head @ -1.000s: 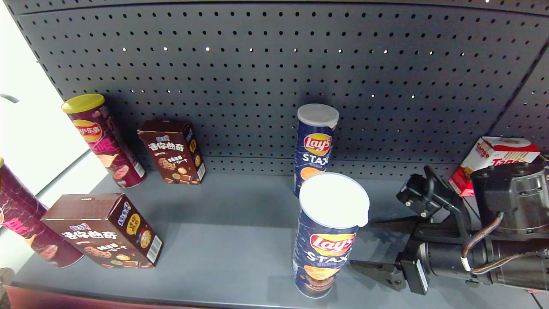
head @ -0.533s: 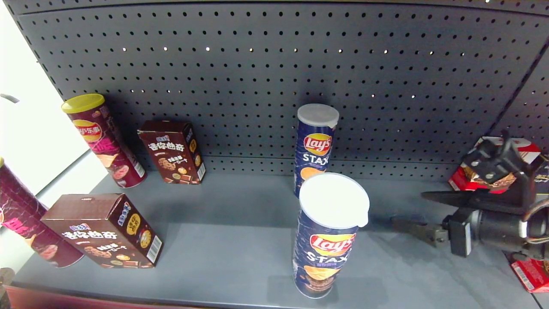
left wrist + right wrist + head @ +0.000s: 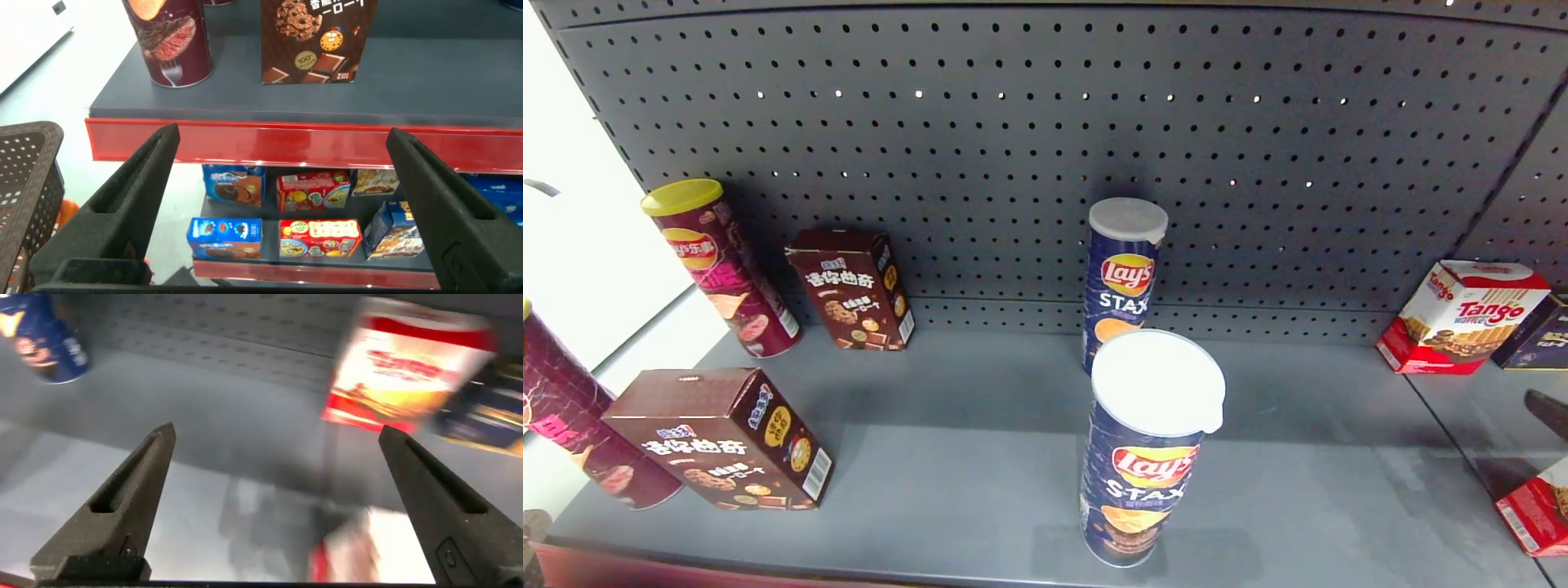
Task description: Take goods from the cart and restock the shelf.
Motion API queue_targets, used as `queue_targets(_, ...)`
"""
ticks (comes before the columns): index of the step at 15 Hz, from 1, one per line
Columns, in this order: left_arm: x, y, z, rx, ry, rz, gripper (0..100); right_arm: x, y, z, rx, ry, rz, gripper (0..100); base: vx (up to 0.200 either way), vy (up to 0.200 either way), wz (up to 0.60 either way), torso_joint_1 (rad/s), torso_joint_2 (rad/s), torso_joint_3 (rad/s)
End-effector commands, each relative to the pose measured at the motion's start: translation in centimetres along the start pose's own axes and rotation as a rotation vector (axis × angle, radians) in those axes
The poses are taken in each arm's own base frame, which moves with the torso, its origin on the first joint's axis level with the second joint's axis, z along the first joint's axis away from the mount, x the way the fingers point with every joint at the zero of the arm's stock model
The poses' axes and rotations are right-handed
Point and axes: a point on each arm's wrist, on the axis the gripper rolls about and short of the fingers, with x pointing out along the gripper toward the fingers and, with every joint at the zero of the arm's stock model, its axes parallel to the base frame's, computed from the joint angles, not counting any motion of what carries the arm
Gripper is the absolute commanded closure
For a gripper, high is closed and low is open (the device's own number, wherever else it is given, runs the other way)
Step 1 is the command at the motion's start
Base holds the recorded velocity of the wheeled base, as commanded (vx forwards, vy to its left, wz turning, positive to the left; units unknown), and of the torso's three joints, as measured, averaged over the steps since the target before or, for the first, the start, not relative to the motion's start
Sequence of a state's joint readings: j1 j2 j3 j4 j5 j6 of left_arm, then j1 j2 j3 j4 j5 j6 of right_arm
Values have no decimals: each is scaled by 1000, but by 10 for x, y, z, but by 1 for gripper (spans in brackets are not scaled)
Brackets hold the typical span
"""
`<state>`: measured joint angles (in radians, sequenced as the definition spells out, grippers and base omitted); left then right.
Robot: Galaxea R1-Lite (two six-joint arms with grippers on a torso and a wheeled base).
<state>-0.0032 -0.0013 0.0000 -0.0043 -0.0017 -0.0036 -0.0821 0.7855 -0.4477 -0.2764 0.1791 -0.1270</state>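
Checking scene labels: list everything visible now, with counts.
Blue chip cans: 2, blue, white lids, shelf centre.
Maroon chip cans: 2, maroon, shelf left.
Cookie boxes: 2, brown, shelf left.
Wafer box: 1, red-white, back right.
Dark box: 1, navy, beside wafer box.
Red box: 1, red, front right.
Lower-shelf boxes: several, blue and red, below.
Basket: 1, black, below shelf level.
Left gripper: open, in front of shelf edge.
Right gripper: open, facing shelf right.

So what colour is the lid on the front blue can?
The lid is white, clearest in the head view.
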Motion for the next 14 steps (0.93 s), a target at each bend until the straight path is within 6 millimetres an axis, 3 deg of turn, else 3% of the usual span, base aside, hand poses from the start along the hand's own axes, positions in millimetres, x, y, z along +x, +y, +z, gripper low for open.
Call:
queue_targets(1,0,0,0,-1,1,0,0,-50,10,-28,-25,-112,-125,0,0,0,0,0,0,0)
queue_targets(3,0,0,0,-1,1,0,0,-64,16,-41,-33,-149,-139,0,0,0,0,0,0,0)
queue_targets(6,0,0,0,1,1,2,0,-90,29,-88,-30,-140,-224,0,0,0,0,0,0,0)
queue_targets(8,0,0,0,-1,-1,9,0,-89,32,-117,-16,-127,-242,0,0,0,0,0,0,0)
queue_targets(9,0,0,0,-3,-1,16,0,-86,32,-122,-15,-157,-242,0,0,0,0,0,0,0)
queue_targets(11,0,0,0,-3,-1,17,0,-84,34,-137,30,-11,-207,0,0,0,0,0,0,0)
queue_targets(14,0,0,0,-3,1,16,0,-85,33,-138,60,-2,-255,0,0,0,0,0,0,0)
